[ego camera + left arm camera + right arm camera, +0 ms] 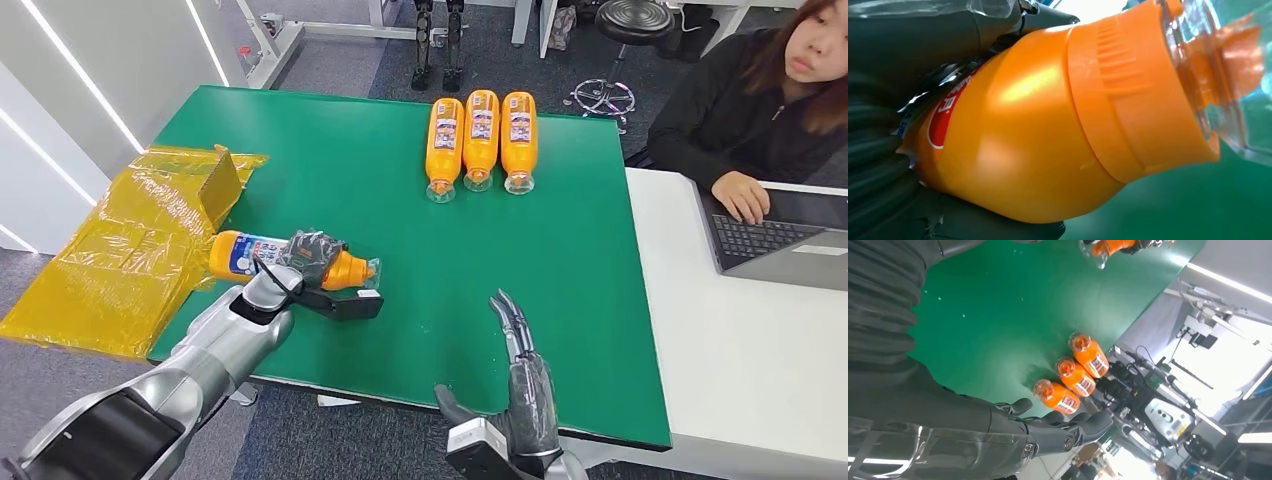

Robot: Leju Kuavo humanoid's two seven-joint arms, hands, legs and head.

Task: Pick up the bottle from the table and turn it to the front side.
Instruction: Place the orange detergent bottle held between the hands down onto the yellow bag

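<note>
An orange bottle [240,256] with a blue and white label lies on its side near the left front of the green table [380,210], its clear cap pointing right. My left hand [312,258] grips it around the shoulder. Up close in the left wrist view, the bottle [1028,135] sits between my dark fingers [998,227], with its clear cap [1233,75] over the green surface. My right hand [520,385] hovers at the table's front edge, fingers straight and apart, holding nothing. Seen from the right wrist, that hand [1053,432] is spread above the table.
Three orange bottles [481,140] lie side by side at the far middle of the table, also seen as a row of bottles [1073,375]. A yellow plastic-wrapped box [140,240] sits on the table's left end. A person [760,100] works at a laptop [780,240] on the white table at right.
</note>
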